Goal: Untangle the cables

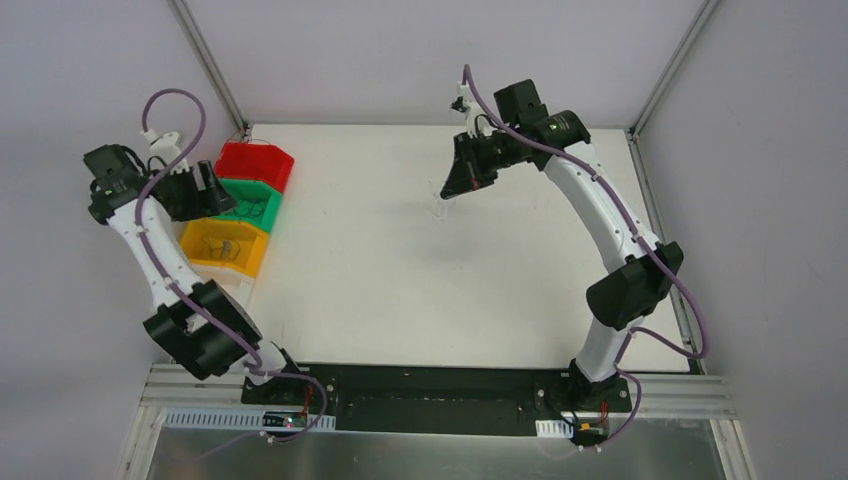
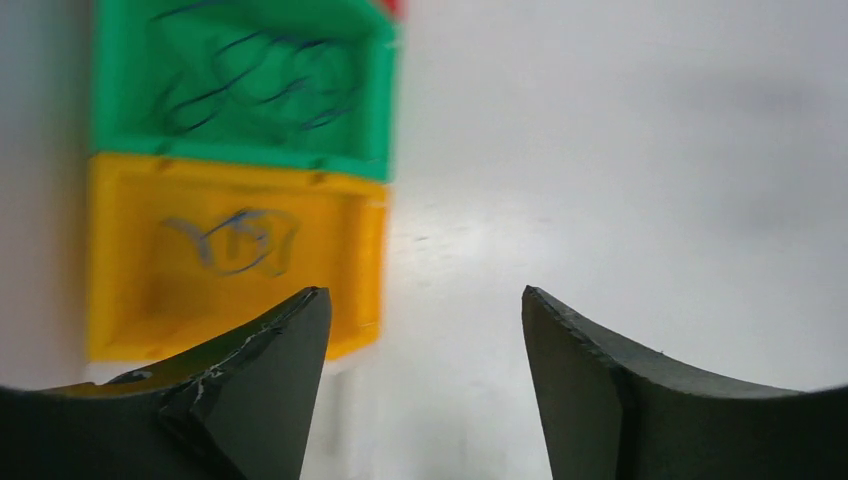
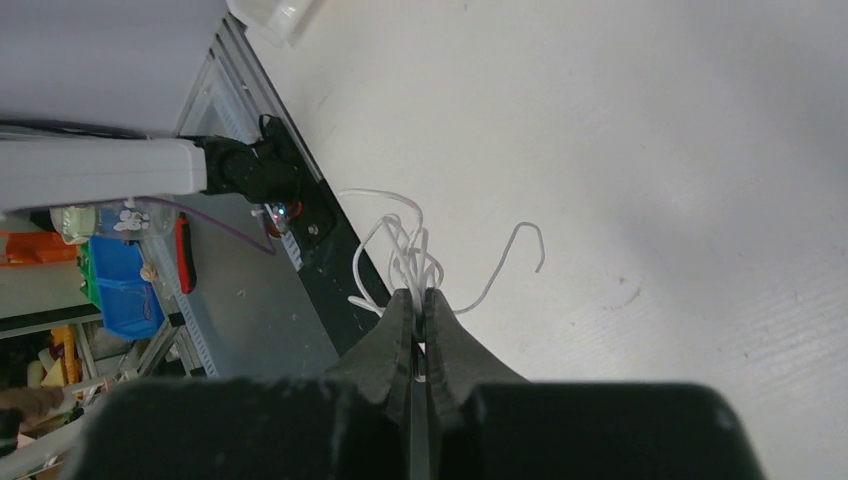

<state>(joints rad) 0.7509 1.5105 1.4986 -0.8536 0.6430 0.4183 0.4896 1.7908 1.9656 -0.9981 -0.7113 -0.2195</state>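
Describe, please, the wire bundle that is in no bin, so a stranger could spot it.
Start at the white table and find the right gripper above its far side. The white wires pinched in it hang free; the darker ones lie in the green bin and yellow bin.

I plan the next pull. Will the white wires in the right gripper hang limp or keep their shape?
Probably springy: the white wires hold curls and a hook beyond the shut right gripper. Likely very light, being thin.
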